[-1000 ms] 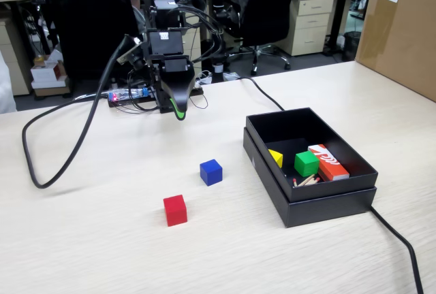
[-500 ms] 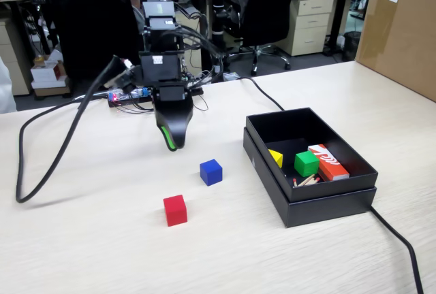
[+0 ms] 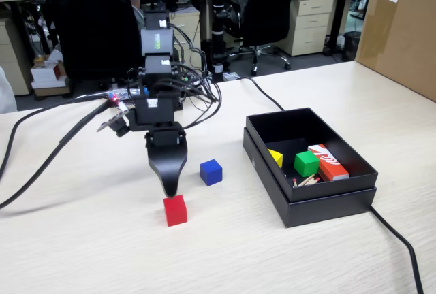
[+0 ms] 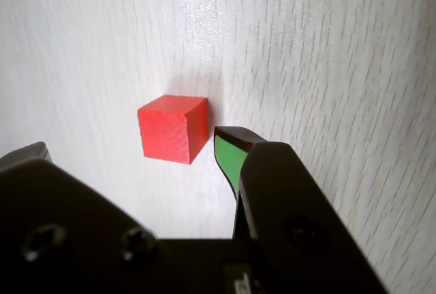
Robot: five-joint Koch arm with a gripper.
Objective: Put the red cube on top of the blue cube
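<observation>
Pale wood-grain table [image 3: 82, 253] fills an office of desks and chairs. Open-jawed gripper [image 4: 129, 151] flanks the red cube [image 4: 172, 128]; the blue cube [image 3: 210, 171] sits near it.

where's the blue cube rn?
In the fixed view the blue cube sits on the table, up and right of the red cube, left of the black box. It's out of the wrist view.

Red cube [image 3: 175, 210] near blue cube [image 3: 210, 172], apart.
</observation>
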